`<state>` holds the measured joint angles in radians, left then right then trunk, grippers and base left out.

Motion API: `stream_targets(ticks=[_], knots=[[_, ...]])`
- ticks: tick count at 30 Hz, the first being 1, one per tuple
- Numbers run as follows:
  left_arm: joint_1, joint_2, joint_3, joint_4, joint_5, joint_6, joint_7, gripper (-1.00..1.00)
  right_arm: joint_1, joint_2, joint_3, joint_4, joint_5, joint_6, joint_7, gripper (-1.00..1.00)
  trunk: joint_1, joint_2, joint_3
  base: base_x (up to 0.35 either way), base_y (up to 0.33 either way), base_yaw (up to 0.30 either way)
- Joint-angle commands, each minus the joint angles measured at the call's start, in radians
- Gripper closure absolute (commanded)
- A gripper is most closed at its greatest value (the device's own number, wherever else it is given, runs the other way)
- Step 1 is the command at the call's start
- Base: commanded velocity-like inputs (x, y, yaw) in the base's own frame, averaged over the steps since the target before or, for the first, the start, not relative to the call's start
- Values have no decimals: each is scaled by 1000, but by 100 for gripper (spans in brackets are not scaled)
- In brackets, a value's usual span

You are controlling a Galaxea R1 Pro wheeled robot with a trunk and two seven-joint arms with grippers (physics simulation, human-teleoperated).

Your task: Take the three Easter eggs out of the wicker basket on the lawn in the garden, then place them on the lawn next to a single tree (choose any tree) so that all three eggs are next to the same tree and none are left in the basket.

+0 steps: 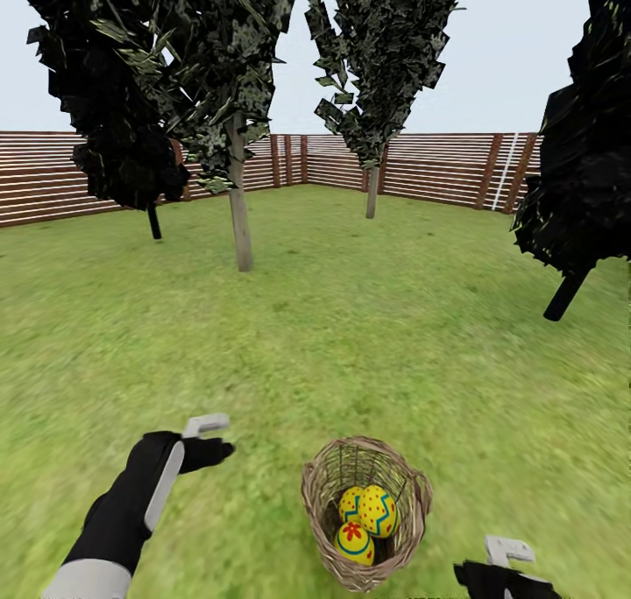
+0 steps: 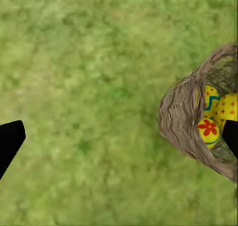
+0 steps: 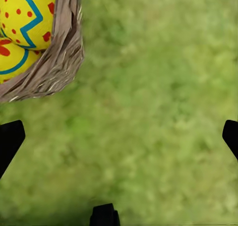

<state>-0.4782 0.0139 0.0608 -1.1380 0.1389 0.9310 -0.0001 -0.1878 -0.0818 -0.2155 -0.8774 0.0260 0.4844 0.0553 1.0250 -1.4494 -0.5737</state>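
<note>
The wicker basket (image 1: 320,481) stands on the lawn (image 1: 350,336) close in front of me, holding three yellow Easter eggs: a dotted one (image 1: 379,510), a red-flower one (image 1: 354,542) and one behind them (image 1: 350,499). My left gripper (image 1: 219,437) hovers open over the grass to the basket's left, nothing between its fingers. My right gripper (image 1: 492,564) is low at the basket's right, also open and empty. In the right wrist view the basket rim (image 3: 62,62) and a zigzag egg (image 3: 27,15) lie beyond the fingertips. A pale-trunked tree (image 1: 238,209) stands farther off on the left.
A slimmer-trunked tree (image 1: 372,192) stands near the back fence (image 1: 438,170). Black-trunked dark trees stand at the left (image 1: 154,222) and at the right (image 1: 565,294). Open grass stretches between the basket and the trees.
</note>
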Motion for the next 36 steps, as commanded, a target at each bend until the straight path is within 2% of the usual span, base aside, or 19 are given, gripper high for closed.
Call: stream_targets(ticks=[1, 5, 11, 19, 24, 26, 29, 36], knots=[[-2, 0, 1, 3, 11, 4, -1, -100, -1, 0, -2, 2, 2, 5, 7, -100, 0, -1, -1, 0, 0, -176], [-4, 0, 2, 9, 19, 4, -2, -100, -1, 0, -8, 9, -1, 2, 10, -100, 0, -1, -1, 0, 0, -230], [-5, -1, -1, 9, 21, 5, -1, -100, -1, 0, -76, 11, -1, 0, 12, -100, 0, -1, 1, 0, 0, -272], [-5, -8, -3, 10, 21, 9, -1, -100, -3, 2, -83, 3, 3, 0, 11, -100, 0, -1, 5, 0, 0, -278], [-5, -11, -44, 10, 22, 19, -2, -100, -96, 1, -81, -29, 2, 13, 3, -100, 0, -1, 5, 113, 0, -276], [-5, -11, -74, 10, 22, 21, -1, -100, -141, 1, -82, -27, 0, 15, 2, -100, 0, -1, 5, 265, 0, -184], [-5, -11, -88, 11, 22, 22, -1, -100, -164, 0, -82, -29, 1, 16, 2, -100, 0, -1, 5, 305, 0, -61], [-5, -11, -94, 1, 22, 20, -1, -100, -198, 0, -81, -32, 3, 16, 1, -100, 0, -1, 5, 312, 0, -9]])
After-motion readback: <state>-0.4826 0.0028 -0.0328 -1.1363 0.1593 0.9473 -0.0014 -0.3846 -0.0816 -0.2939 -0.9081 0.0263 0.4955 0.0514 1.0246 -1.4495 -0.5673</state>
